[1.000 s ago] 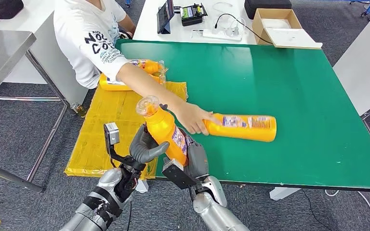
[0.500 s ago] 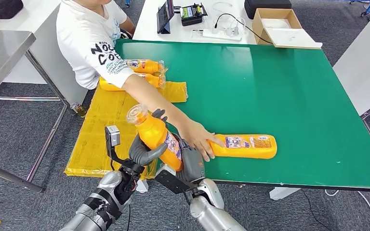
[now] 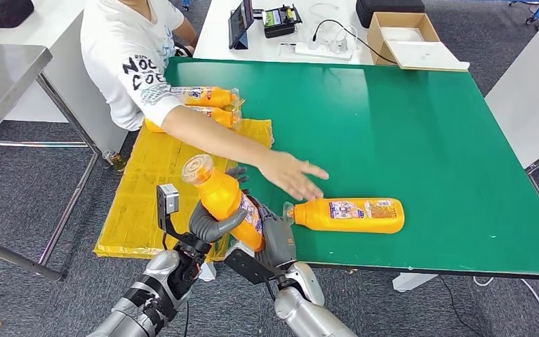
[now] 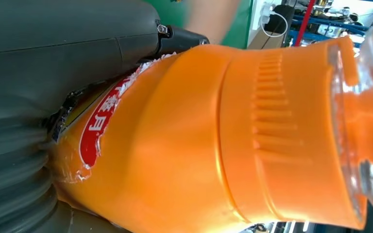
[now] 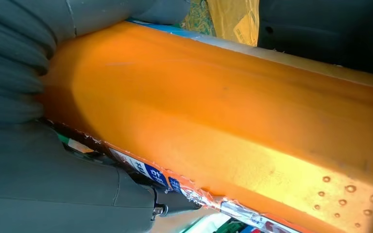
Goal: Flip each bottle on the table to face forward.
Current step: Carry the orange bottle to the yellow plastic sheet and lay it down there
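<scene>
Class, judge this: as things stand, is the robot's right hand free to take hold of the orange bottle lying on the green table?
Probably not: the right hand and left hand both grip a raised orange bottle, and a person's hand hovers above the lying bottle.

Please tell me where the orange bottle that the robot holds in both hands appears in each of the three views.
Head view: held bottle, lower middle, tilted, clear cap up-left.
Left wrist view: held bottle, its neck and clear cap.
Right wrist view: held bottle, its orange body.
Shared landmark: the torn label.
</scene>
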